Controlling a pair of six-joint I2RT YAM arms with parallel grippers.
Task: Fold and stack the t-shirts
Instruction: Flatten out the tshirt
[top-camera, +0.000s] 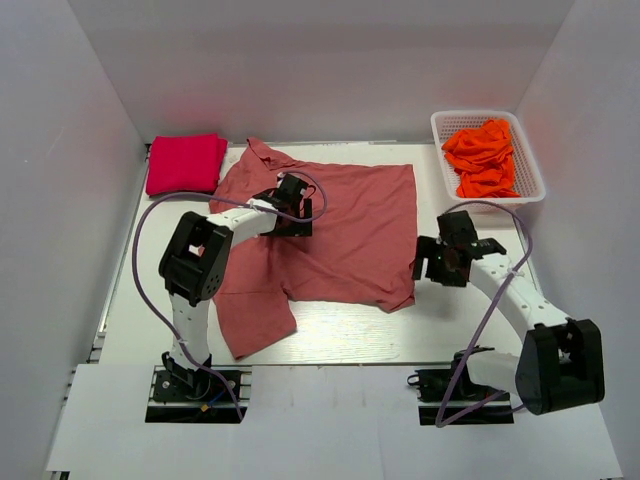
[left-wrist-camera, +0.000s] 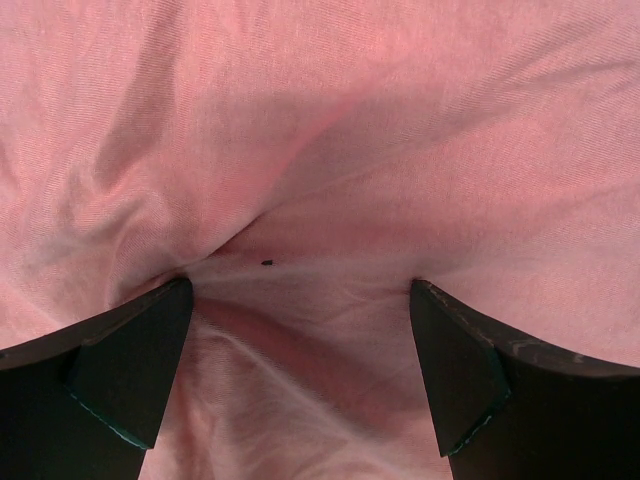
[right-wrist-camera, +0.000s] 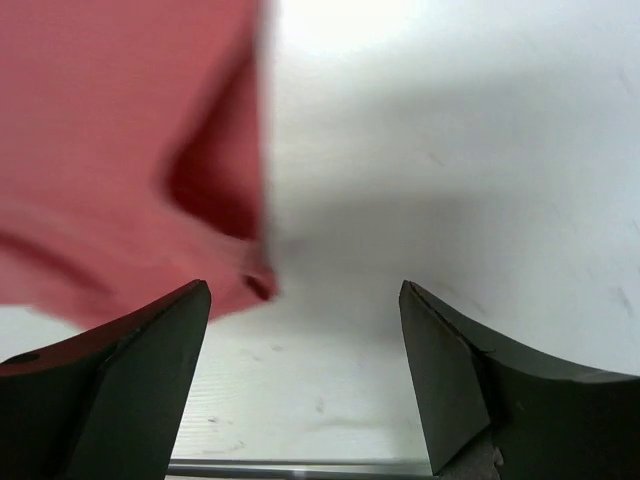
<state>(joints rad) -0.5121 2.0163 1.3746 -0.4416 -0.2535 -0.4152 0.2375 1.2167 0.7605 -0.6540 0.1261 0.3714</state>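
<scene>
A dusty salmon-pink t-shirt (top-camera: 345, 230) lies spread on the white table (top-camera: 350, 330), with a sleeve folded toward the front left. My left gripper (top-camera: 290, 215) is open and sits low over the shirt's upper left part; its fingers (left-wrist-camera: 120, 370) straddle wrinkled pink cloth (left-wrist-camera: 320, 150). My right gripper (top-camera: 436, 262) is open and empty just right of the shirt's right edge; its wrist view shows the shirt's corner (right-wrist-camera: 130, 180) at the left over bare table. A folded crimson-pink t-shirt (top-camera: 185, 162) lies at the back left. Orange t-shirts (top-camera: 485, 160) fill a basket.
A white mesh basket (top-camera: 528, 160) stands at the back right. White walls close in the table on three sides. The table's near edge shows as a metal strip (right-wrist-camera: 300, 466) in the right wrist view.
</scene>
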